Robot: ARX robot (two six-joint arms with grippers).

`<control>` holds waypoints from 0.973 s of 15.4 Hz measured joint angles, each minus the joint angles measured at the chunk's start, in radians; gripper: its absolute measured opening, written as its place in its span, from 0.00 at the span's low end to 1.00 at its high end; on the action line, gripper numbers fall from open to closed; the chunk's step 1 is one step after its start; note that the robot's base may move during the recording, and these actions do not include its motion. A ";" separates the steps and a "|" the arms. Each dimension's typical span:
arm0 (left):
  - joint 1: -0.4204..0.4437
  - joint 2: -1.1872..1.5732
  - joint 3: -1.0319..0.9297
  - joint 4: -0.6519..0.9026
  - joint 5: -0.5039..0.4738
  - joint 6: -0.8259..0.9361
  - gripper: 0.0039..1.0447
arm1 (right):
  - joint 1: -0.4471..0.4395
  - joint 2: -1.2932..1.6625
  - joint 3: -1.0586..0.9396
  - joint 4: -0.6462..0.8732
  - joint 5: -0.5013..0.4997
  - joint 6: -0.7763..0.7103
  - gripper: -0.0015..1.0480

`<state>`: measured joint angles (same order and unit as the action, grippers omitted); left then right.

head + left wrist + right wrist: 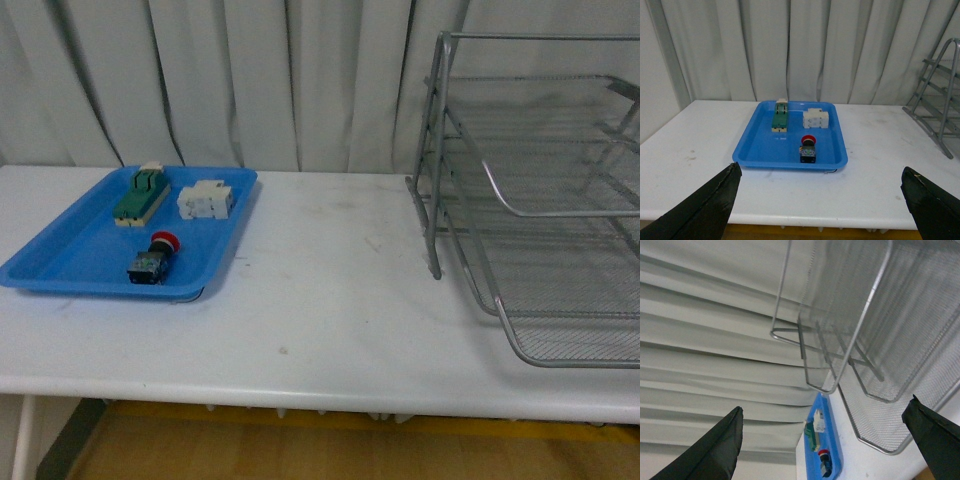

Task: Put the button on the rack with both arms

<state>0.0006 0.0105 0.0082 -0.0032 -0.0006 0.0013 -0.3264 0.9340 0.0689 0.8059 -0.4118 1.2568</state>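
Observation:
The button (pixel 155 258), red cap on a black body, lies in the near part of a flat blue tray (pixel 70 265) at the table's left. It also shows in the left wrist view (pixel 808 148) and small in the right wrist view (pixel 824 460). The silver wire-mesh rack (pixel 540 200) stands at the table's right, three tiers, open side toward me. Neither arm shows in the front view. My left gripper (pixel 820 200) is open and empty, well short of the tray, off the table's front edge. My right gripper (pixel 822 445) is open and empty near the rack (pixel 875 330).
In the blue tray (pixel 760 150) a green-and-cream terminal block (pixel 139 195) and a white blocky component (pixel 205 199) lie behind the button. Grey curtains hang behind the white table (pixel 330 300). The table's front edge runs close to me.

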 joint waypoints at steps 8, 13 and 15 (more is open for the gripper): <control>0.000 0.000 0.000 0.000 0.000 0.000 0.94 | -0.078 -0.211 0.055 -0.142 -0.058 -0.058 0.94; 0.000 0.000 0.000 0.000 0.000 0.000 0.94 | 0.021 -0.447 0.124 -0.512 0.099 -0.735 0.62; 0.000 0.000 0.000 0.000 0.000 0.000 0.94 | 0.106 -0.504 0.085 -0.526 0.180 -1.060 0.41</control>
<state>0.0006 0.0105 0.0082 -0.0032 -0.0006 0.0013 -0.2207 0.4301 0.1535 0.2798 -0.2317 0.1967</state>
